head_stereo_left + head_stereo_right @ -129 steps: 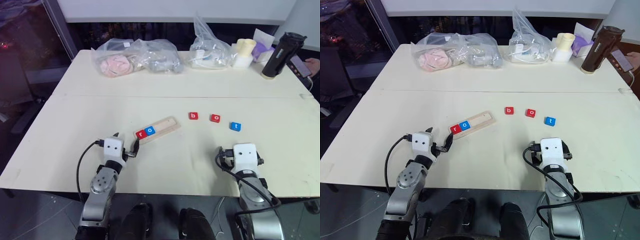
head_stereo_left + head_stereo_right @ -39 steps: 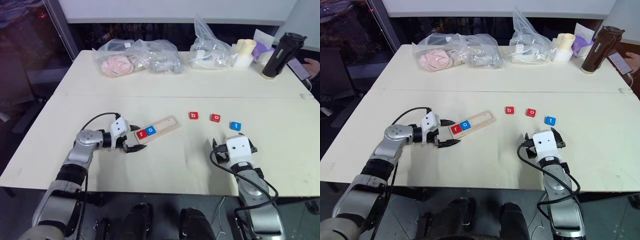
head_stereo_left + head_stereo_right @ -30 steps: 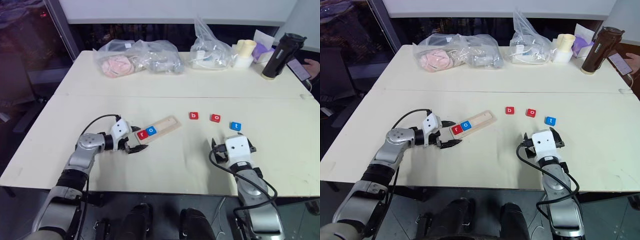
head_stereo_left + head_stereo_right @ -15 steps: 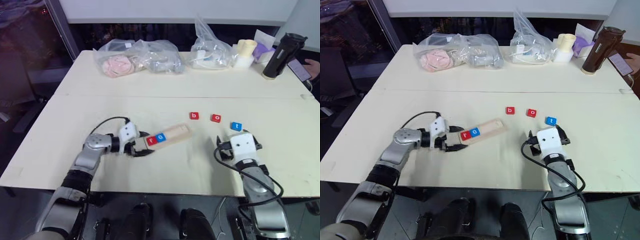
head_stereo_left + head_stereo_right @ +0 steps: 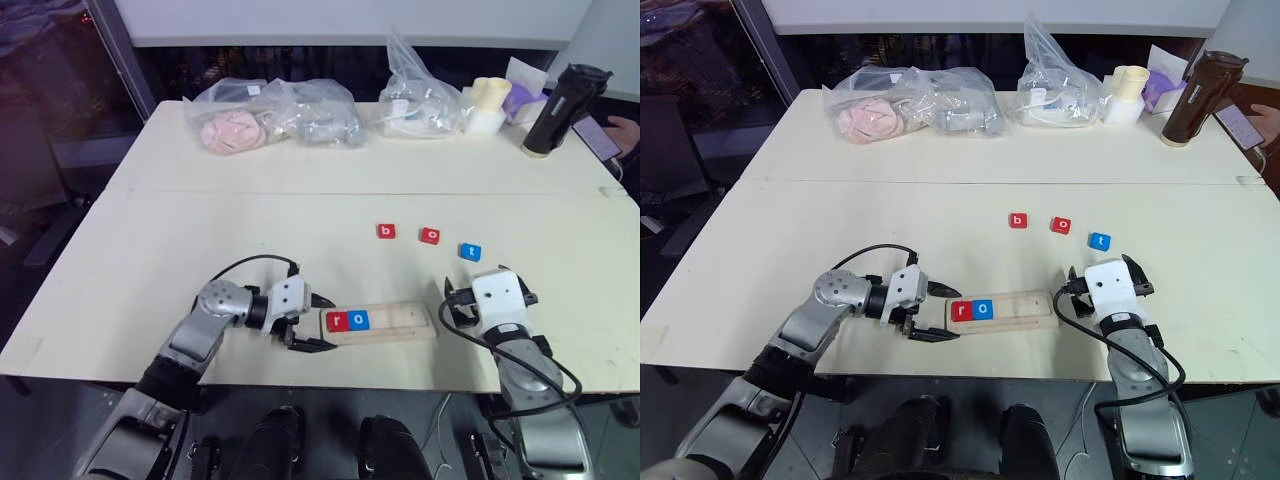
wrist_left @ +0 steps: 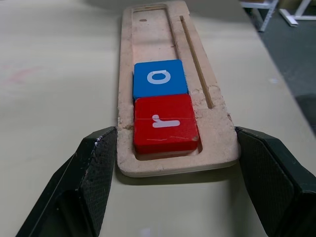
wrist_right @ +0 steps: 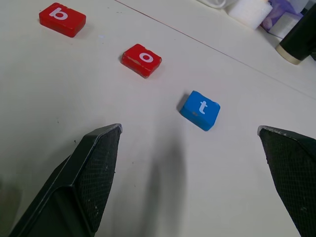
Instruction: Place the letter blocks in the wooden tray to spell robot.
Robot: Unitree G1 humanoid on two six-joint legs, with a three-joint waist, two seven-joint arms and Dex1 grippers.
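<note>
Gripping the near end of the wooden tray (image 5: 383,322), the left gripper (image 5: 318,322) sits lower left of centre in the left eye view, one black finger (image 6: 96,165) pressed to each long side of the strip. That tray lies nearly level across the lower middle of the counter (image 5: 150,240). Inside its groove, at the end nearest those fingers, a red r block (image 5: 337,321) and a blue o block (image 5: 360,320) sit side by side, touching; the remaining groove to their right is bare wood. Higher, right of centre, three loose blocks form a shallow slanting row on the counter, well apart from the tray: a red b block (image 5: 386,232), then a red o block (image 5: 430,236), then a blue t block (image 5: 470,252). Lower right, the right gripper (image 7: 190,140) has its fingers (image 7: 98,153) spread wide and holds nothing, just beside the tray's right end, with the blue t block lying ahead of it.
</note>
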